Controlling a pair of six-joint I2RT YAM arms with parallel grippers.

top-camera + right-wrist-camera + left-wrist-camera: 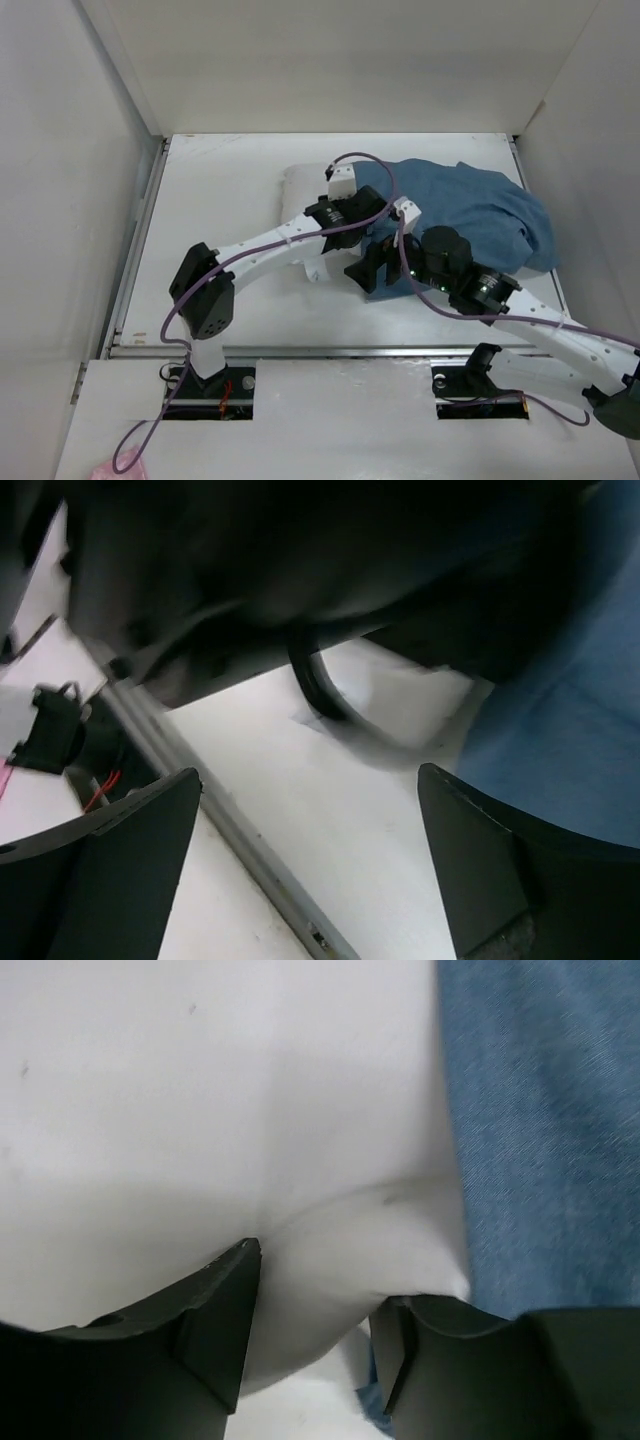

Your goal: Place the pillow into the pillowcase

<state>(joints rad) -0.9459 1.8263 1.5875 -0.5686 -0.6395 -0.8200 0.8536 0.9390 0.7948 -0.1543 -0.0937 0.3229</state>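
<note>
The white pillow point(298, 190) lies at the middle back of the table, and only its left end shows. The blue pillowcase point(480, 210) covers the rest and bulges to the right. My left gripper point(345, 192) is at the pillowcase's left edge. In the left wrist view it point(315, 1330) is partly open around a plump fold of the pillow point(200, 1110), with the pillowcase point(550, 1130) just to the right. My right gripper point(370, 266) hovers open and empty near the pillowcase's front edge. In its own view it point(310, 860) is over bare table, with the pillowcase point(570, 730) at the right.
White walls close in the table on the left, back and right. A metal rail point(330, 350) runs along the table's front edge and shows in the right wrist view point(250, 850). The left arm point(300, 560) passes dark and close above my right gripper.
</note>
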